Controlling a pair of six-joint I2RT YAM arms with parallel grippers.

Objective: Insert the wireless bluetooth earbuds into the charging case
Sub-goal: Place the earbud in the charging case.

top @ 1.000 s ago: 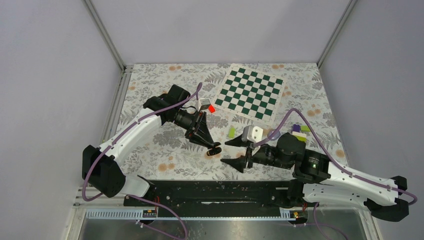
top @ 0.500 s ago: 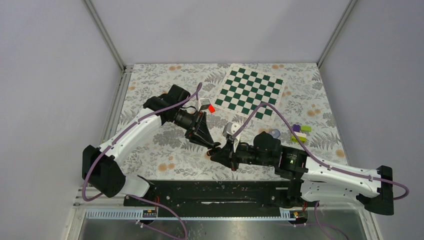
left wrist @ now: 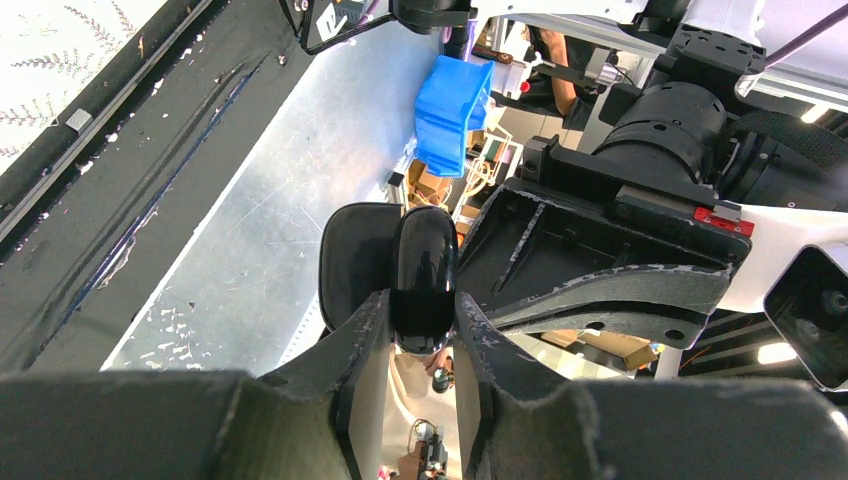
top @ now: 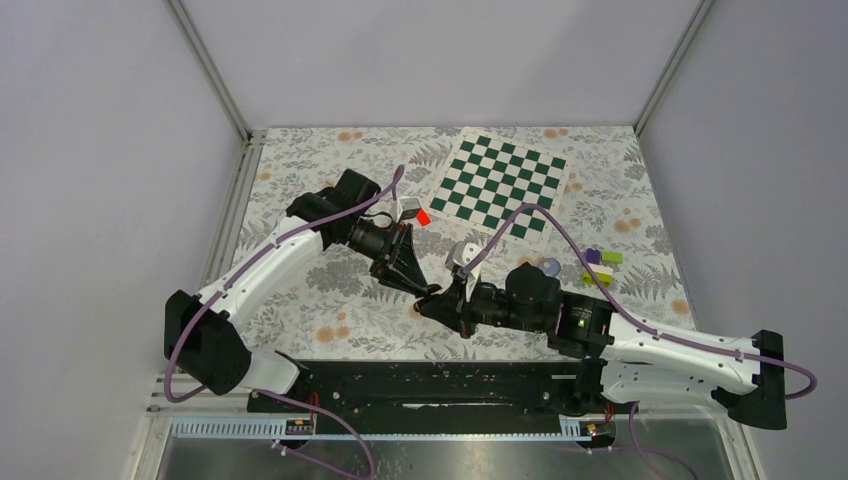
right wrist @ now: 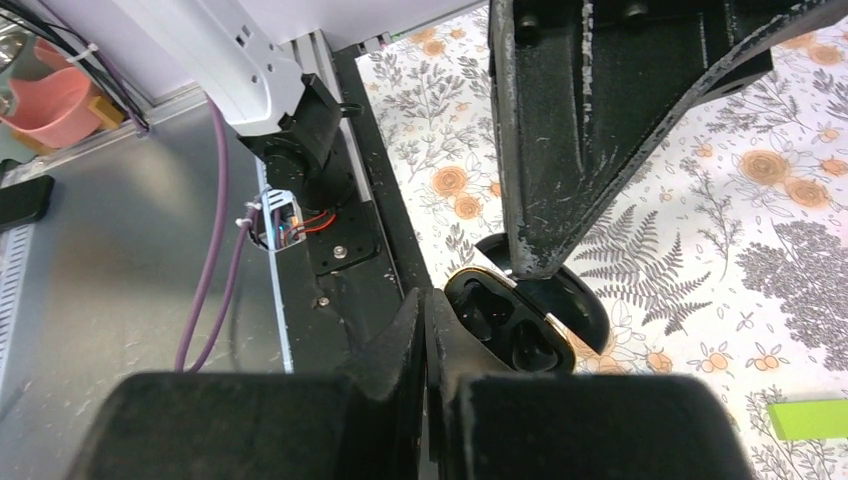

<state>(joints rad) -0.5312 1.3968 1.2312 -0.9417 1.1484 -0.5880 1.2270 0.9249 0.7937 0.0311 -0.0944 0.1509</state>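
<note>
Cloth with a floral print covers the table (top: pixel 300 190), and a green-and-white chessboard mat (top: pixel 500 185) lies on its far right part.

The left arm (top: pixel 270 260) reaches from the near left edge in toward the middle. The right arm (top: pixel 660 345) stretches along the near edge from the right, and the two wrists meet just near of the table's centre.

The left gripper (left wrist: pixel 420 310) is closed narrowly on the charging case (left wrist: pixel 423 270), one finger pressing each side of its glossy black body. The case is held above the cloth with its lid hinged open beside it.

The right gripper (right wrist: pixel 428 310) has its fingers pressed together with no gap showing. Their tips sit right at the near rim of the case, and whether they touch it cannot be told. Nothing is visible between them.

From the right wrist, the case's open face (right wrist: pixel 510 320) is turned toward that camera. It shows a pale rim and two dark recesses, and whether earbuds sit in them cannot be told.

A small red block (top: pixel 423 217) lies by the left wrist. A purple block (top: pixel 593 257) and a lime-green block (top: pixel 611 257) lie touching, well off to the right. Another lime-green block (right wrist: pixel 810 418) lies on the cloth near the right gripper.
</note>
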